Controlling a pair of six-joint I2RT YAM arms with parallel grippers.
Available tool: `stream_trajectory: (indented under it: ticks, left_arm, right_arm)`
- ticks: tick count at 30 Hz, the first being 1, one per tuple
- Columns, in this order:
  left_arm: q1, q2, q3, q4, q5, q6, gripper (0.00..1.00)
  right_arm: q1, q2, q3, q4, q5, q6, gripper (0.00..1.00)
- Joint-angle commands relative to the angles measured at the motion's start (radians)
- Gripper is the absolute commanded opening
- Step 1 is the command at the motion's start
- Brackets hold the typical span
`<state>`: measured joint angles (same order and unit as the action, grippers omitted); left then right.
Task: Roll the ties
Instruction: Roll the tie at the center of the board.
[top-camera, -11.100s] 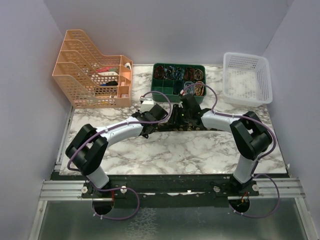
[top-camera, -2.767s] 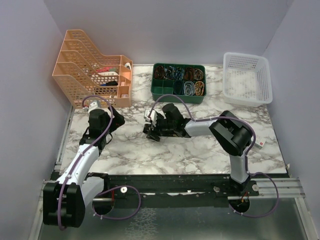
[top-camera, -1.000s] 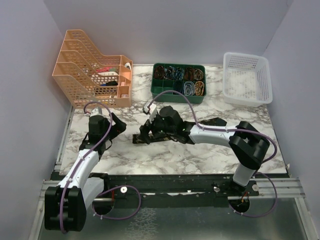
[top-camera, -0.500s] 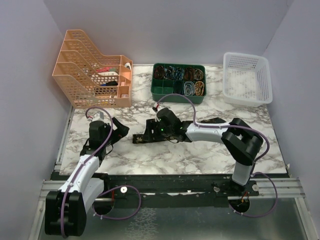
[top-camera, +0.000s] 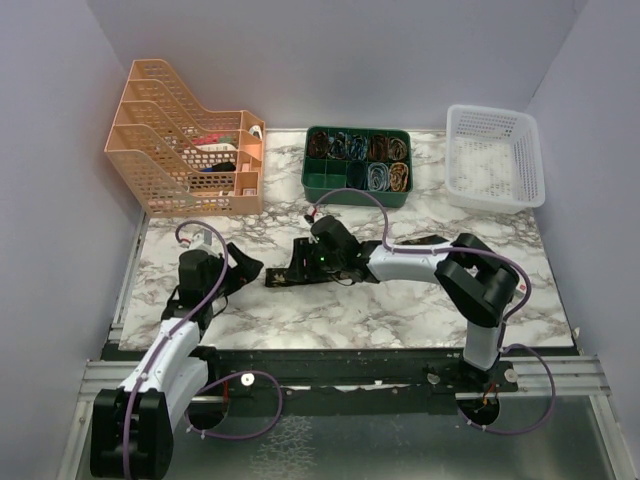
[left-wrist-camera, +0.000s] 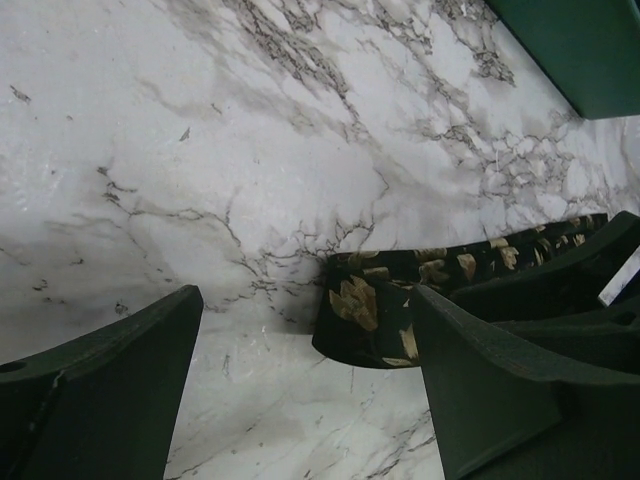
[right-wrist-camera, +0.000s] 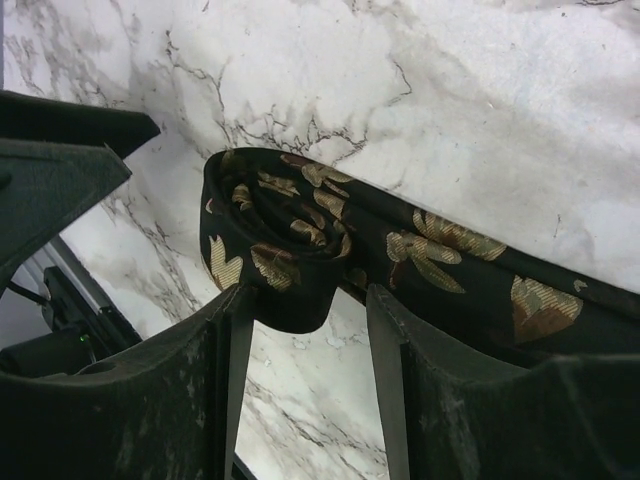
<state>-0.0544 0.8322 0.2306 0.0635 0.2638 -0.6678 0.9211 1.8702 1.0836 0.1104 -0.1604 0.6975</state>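
Limp tie (right-wrist-camera: 440, 255) is best pinched at its roll (right-wrist-camera: 265, 240).
Right claw's (right-wrist-camera: 308, 300) grip there is not yet closed; left claw (left-wrist-camera: 305, 300) is held wide.

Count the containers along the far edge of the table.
3: an orange file rack at the left, a green compartment tray in the middle, a white mesh basket at the right. None appears hidden.

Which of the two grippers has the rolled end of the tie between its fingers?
The right gripper: its fingers stand half open around the rolled end of the tie. The left gripper stands open to the left of it, not touching the tie.
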Motion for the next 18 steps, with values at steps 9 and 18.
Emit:
stream_trajectory:
  ticks: [9,18]
  left_arm:
    - [0.003,-0.034,-0.075,0.105,0.12,0.011,0.79]
    - [-0.011,0.068,-0.056,0.193,0.178,0.03,0.79]
  right_arm:
    - [-0.036,0.059,0.033,-0.014,-0.053,-0.016,0.48]
    - [-0.046,0.068,0.037,-0.021,-0.049,-0.011,0.49]
